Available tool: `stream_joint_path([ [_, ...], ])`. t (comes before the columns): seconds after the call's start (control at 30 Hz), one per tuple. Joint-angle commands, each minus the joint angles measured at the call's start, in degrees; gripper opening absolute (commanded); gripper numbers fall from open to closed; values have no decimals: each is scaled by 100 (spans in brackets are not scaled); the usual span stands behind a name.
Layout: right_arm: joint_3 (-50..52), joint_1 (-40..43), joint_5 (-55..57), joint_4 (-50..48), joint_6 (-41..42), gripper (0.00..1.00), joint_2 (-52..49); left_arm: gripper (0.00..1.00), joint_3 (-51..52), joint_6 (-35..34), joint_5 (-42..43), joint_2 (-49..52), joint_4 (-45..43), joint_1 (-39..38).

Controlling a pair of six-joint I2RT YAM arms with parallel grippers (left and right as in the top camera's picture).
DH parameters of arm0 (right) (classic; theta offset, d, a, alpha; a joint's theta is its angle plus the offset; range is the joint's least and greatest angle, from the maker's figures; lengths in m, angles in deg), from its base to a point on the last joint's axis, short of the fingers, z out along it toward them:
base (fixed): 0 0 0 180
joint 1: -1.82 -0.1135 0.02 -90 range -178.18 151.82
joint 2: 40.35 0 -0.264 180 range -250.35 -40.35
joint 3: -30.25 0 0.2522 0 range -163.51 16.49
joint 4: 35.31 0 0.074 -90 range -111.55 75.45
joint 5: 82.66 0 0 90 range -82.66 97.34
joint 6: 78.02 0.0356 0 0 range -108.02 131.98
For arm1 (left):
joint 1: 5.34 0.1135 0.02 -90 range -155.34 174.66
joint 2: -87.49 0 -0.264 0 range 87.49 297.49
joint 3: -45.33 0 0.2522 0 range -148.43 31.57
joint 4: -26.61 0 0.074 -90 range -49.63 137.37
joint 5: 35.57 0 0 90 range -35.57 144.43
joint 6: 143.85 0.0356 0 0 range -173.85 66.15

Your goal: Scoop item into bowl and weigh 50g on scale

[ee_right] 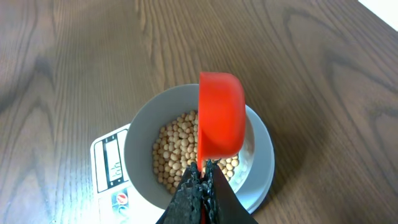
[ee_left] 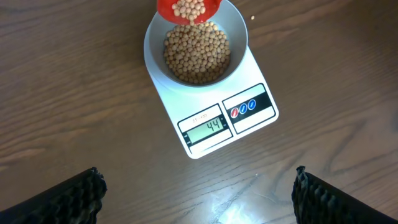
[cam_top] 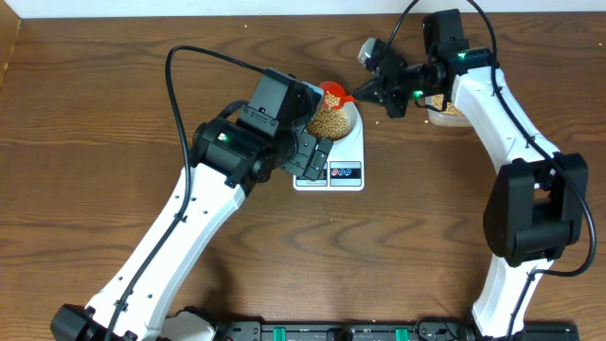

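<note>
The pale bowl point(ee_left: 155, 55) stands on the white scale point(ee_left: 255, 127), part full of tan beans point(ee_left: 196, 53); the display reads 44. My right gripper point(ee_right: 203, 173) is shut on the handle of a red scoop point(ee_right: 221, 115), tipped on its side over the bowl, with beans in it point(ee_left: 188, 7). In the overhead view the scoop point(cam_top: 333, 95) is over the bowl's point(cam_top: 354, 121) far side, above the scale point(cam_top: 352, 152). My left gripper point(ee_left: 198, 190) is open and empty, hovering above the table in front of the scale.
A container of beans point(cam_top: 449, 109) sits behind my right arm at the back right, mostly hidden. A stray bean point(ee_left: 252, 18) lies on the wood beside the bowl. My left arm point(cam_top: 237, 142) is close to the scale's left side.
</note>
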Motion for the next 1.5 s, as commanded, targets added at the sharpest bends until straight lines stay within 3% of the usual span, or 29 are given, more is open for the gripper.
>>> stream_joint_path([
  [0.0,-11,-39,-76,-20,-101,1,-31,98,57,57,11,42,17,13],
  [1.47,-13,48,-369,-90,-310,1,68,98,57,57,11,42,17,13],
])
